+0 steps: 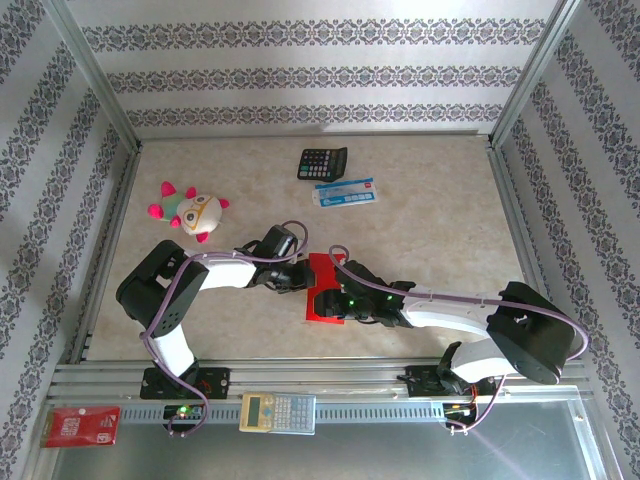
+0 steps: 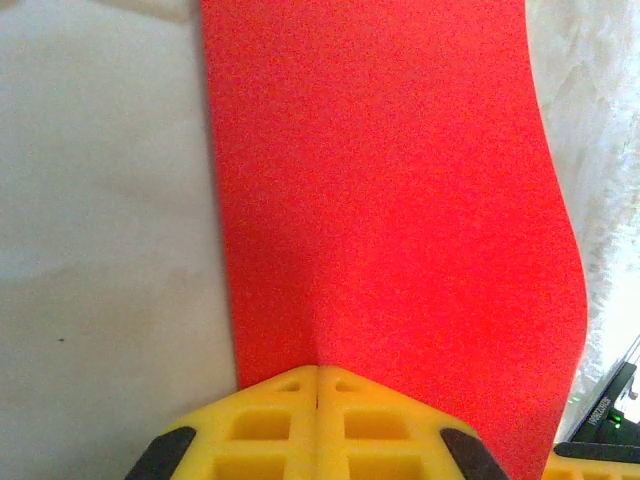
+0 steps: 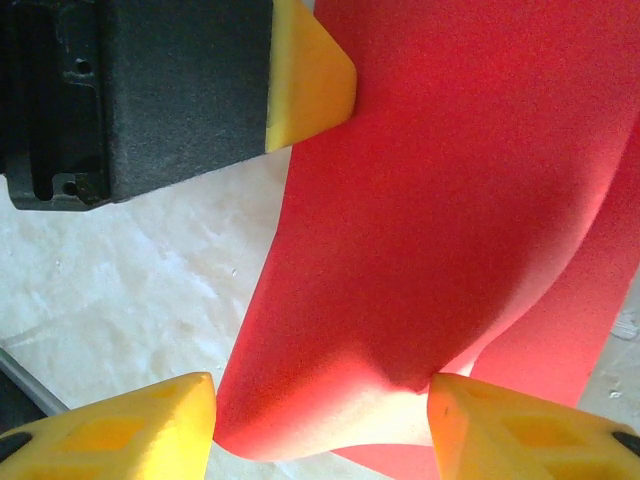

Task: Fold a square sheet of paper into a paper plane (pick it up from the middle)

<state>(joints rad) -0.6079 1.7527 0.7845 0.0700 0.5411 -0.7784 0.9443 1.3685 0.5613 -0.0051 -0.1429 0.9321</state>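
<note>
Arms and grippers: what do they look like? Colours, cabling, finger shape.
The left arm and right arm match: black joint housings, white link shells, and a lilac cable looping along each. Small green lights glow on them. The left gripper and right gripper have yellow wedge-shaped fingers with moulded square pockets and dark corner pieces on black bodies.

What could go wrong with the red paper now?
The left pincer is shut on just one edge of the red paper, so a tug might tear it or let it slip out. The paper also bulges in a curve between the open fingers of the right pincer. Closing there could press a crooked crease, and the plane's fold might come out wonky.
</note>
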